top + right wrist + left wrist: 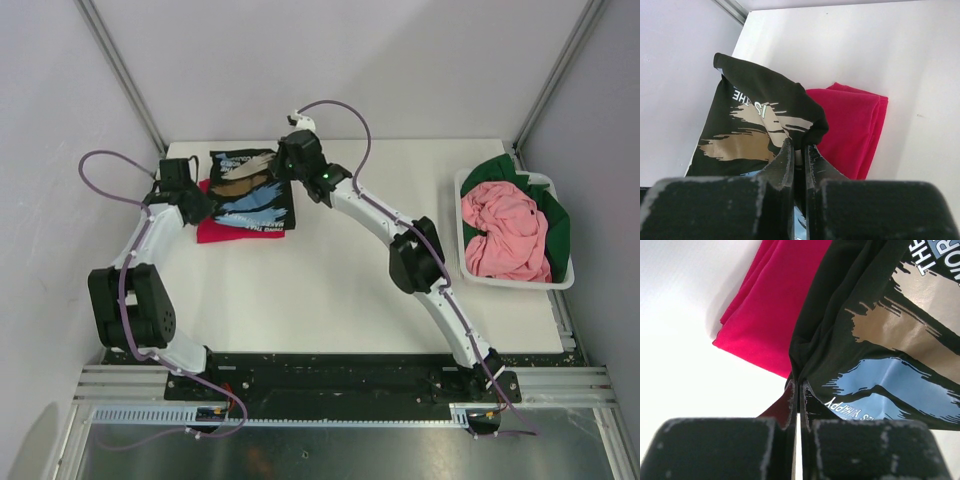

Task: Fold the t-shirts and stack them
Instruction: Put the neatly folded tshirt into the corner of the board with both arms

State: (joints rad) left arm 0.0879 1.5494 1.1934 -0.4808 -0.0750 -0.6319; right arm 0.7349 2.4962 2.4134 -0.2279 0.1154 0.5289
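Pinched black t-shirt (245, 185) with left pincer (799, 386) and right pincer (799, 148), one on each side. Draped across folded red t-shirt (225, 232) on table (300, 290), far left.

Top view looks down from behind; both wrist views closely share the black t-shirt (875, 335).

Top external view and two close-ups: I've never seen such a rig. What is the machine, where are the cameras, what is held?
Two robot arms are bolted to a white table. The wide picture looks down from above; each close-up comes from a camera on one wrist. The left gripper and the right gripper are shut on a black printed cloth t-shirt, which lies partly over a folded crimson red t-shirt. A white plastic basket holds a pink t-shirt and a dark green t-shirt.
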